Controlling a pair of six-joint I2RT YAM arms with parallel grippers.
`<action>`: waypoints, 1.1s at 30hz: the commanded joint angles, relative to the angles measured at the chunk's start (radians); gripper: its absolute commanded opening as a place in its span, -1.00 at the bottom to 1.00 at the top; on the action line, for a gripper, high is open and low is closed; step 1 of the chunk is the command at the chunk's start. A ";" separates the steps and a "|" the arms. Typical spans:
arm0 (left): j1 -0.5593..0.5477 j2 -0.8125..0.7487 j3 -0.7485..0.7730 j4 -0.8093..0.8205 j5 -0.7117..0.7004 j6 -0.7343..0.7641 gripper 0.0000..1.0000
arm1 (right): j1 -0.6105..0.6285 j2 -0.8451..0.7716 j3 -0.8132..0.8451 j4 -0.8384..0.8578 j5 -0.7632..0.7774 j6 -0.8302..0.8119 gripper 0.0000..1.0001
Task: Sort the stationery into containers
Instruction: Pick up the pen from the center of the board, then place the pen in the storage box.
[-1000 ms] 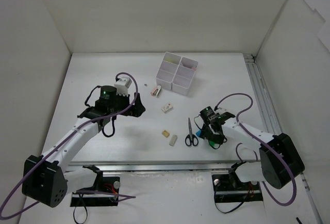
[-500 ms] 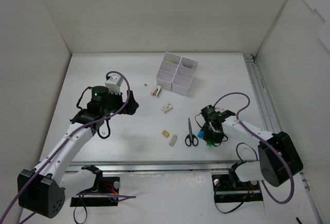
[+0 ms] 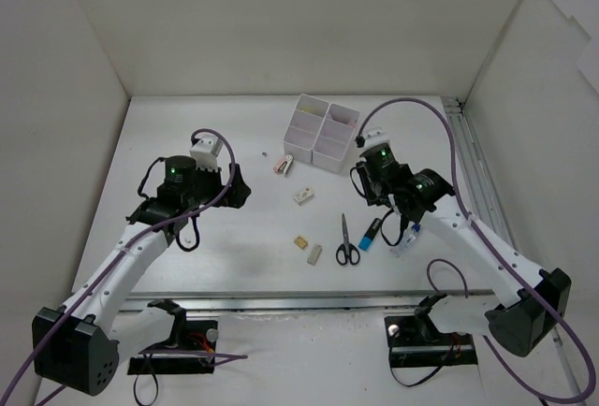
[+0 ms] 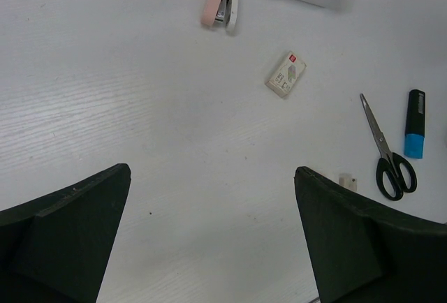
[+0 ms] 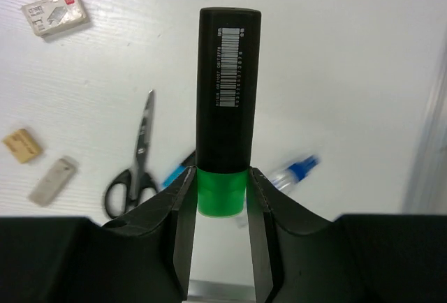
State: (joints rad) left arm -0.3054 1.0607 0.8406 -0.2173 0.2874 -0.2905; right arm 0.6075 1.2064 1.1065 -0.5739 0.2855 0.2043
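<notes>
– What is seen nearest the bases?
– A white eraser (image 3: 314,254) and scissors (image 3: 347,253) are laid on the table (image 3: 253,266); a blue highlighter (image 3: 372,233) is set just beside the scissors.
– And the grippers?
– A green highlighter (image 5: 228,86) is clamped by its green end in the right gripper (image 5: 222,198), above the table; the left gripper (image 4: 211,174) is spread wide, nothing gripped; farthest, the bins (image 3: 326,158) are grouped, something yellowish seemingly lodged in one.

Top external: high above near edge, facing down over whole tabletop (image 3: 187,125). Wrist views closer, angled down; all three share scissors (image 3: 346,242) near the near edge.
</notes>
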 commanded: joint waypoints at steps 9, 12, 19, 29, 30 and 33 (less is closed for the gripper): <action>0.045 -0.033 0.012 0.022 0.010 0.004 0.99 | -0.018 0.430 0.613 -0.007 0.149 -1.157 -1.00; 0.064 -0.034 0.011 0.013 0.003 0.005 0.99 | -0.040 0.576 0.788 -0.007 0.171 -1.352 -1.00; 0.095 -0.022 0.014 -0.004 0.007 0.010 0.99 | -0.049 0.941 1.170 -0.006 0.277 -1.609 -1.00; 0.114 -0.008 0.005 -0.001 0.035 0.013 0.99 | -0.054 1.150 1.305 0.233 0.265 -1.865 -1.00; 0.114 -0.007 0.003 -0.001 0.036 0.013 0.99 | -0.054 1.159 1.293 0.261 0.271 -1.884 -1.00; 0.114 -0.005 0.000 -0.002 0.039 0.011 0.99 | -0.049 1.194 1.251 0.356 0.287 -1.948 -1.00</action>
State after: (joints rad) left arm -0.2005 1.0565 0.8375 -0.2508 0.3096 -0.2905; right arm 0.5571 2.4073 2.3699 -0.3920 0.5182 -1.5993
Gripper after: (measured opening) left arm 0.996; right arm 0.282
